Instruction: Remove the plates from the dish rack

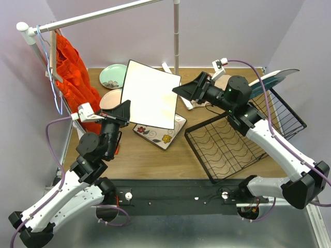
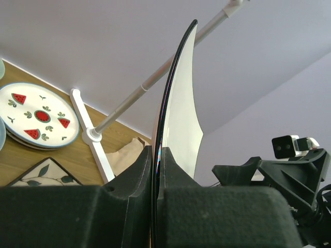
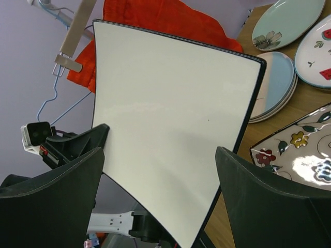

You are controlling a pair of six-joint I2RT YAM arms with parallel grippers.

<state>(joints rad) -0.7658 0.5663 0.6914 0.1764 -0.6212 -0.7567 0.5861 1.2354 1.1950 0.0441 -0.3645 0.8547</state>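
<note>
Top external: left gripper (image 1: pixel 125 109) clamps the white square plate (image 1: pixel 151 95) by its left edge; right gripper (image 1: pixel 182 88), jaws spread, stands just beside the opposite edge.

In the top view you get only a corner of the floral square plate (image 1: pixel 166 136) and a sliver of the stack of round plates (image 1: pixel 108 97); the white square plate (image 1: pixel 151 95) covers the rest. The right arm (image 1: pixel 258 129) hides part of the dish rack (image 1: pixel 227 150) and the teal plate (image 1: pixel 279 77).

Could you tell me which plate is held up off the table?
The white square plate, gripped at its edge by the left end effector; no other plate is gripped.
</note>
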